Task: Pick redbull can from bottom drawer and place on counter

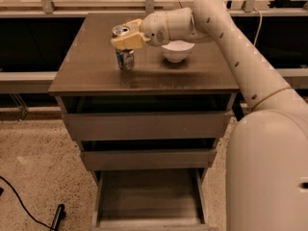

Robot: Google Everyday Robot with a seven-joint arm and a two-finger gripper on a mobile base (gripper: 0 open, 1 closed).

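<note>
The redbull can [125, 57] stands upright on the left-middle of the counter [91, 71], its shiny top showing. My gripper [128, 40] reaches in from the right and its yellowish fingers [132, 41] are closed around the can's upper half. I cannot tell whether the can's base touches the counter or hangs just above it. The bottom drawer [149, 196] is pulled open below, and its flat grey floor is bare.
A white bowl [177, 51] sits on the counter just right of the can, under my forearm. The two upper drawers [144, 126] stand slightly ajar. A black cable and a dark object [57, 216] lie on the speckled floor at the lower left.
</note>
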